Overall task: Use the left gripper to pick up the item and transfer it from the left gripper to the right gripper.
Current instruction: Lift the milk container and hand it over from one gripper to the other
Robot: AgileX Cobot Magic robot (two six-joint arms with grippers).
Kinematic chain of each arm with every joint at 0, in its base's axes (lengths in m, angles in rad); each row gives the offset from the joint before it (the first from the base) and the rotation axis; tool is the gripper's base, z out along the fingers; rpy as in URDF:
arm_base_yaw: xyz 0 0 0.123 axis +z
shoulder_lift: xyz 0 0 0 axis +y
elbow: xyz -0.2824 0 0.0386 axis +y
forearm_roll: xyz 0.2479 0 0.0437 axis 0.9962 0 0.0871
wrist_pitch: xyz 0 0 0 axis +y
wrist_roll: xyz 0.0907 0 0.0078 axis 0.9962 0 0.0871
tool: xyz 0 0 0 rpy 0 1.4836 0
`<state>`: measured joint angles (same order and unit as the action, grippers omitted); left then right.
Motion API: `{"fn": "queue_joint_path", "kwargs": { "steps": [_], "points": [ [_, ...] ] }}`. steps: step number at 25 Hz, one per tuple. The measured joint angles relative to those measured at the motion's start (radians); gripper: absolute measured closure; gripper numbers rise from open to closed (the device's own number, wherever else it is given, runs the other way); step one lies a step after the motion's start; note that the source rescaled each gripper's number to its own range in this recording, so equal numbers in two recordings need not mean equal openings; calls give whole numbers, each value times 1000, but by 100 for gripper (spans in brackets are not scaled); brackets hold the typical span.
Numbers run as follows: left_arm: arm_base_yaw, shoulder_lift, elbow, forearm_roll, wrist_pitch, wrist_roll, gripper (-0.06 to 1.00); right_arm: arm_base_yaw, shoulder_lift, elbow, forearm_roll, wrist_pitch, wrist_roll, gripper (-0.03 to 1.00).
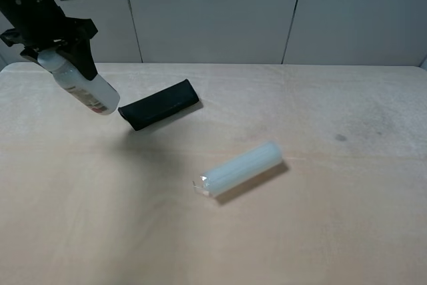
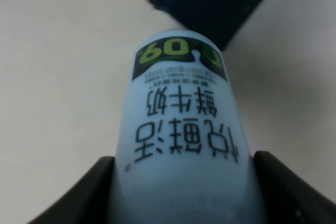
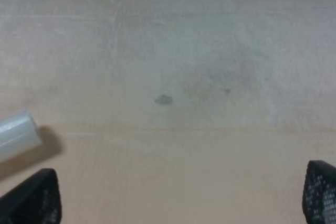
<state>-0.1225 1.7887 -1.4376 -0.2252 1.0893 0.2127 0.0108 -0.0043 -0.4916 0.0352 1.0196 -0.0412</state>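
My left gripper (image 1: 59,58) is shut on the item, a small white plastic bottle (image 1: 85,87) with a printed label, and holds it tilted in the air above the table's far left. In the left wrist view the bottle (image 2: 181,129) fills the middle between the two black fingers (image 2: 79,195), its label printed with black characters and a green band. My right gripper (image 3: 178,200) is open and empty above the table; only its two black fingertips (image 3: 34,198) show. It is out of the exterior high view.
A flat black case (image 1: 160,103) lies just right of the held bottle. A translucent whitish cylinder (image 1: 240,168) lies near the table's middle; its end shows in the right wrist view (image 3: 18,135). A small dark stain (image 1: 340,138) marks the right side.
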Motion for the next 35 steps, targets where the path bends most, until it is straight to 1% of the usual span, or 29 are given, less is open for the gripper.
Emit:
{"fn": "queue_joint_path", "kwargs": {
  "steps": [4,11,17,18,25,30,35],
  "points": [
    [0,0,0,-103,10,30,92,0,0,0,0,0,0,-3],
    [0,0,0,-330,29,78,92,0,0,0,0,0,0,-3],
    [0,0,0,-490,55,132,92,0,0,0,0,0,0,-3],
    [0,0,0,-527,62,143,92,0,0,0,0,0,0,-3],
    [0,0,0,-605,72,176,92,0,0,0,0,0,0,-3],
    [-7,2,0,-678,72,199,92,0,0,0,0,0,0,-3],
    [-69,26,0,-690,72,216,92,0,0,0,0,0,0,-3]
  ]
}}
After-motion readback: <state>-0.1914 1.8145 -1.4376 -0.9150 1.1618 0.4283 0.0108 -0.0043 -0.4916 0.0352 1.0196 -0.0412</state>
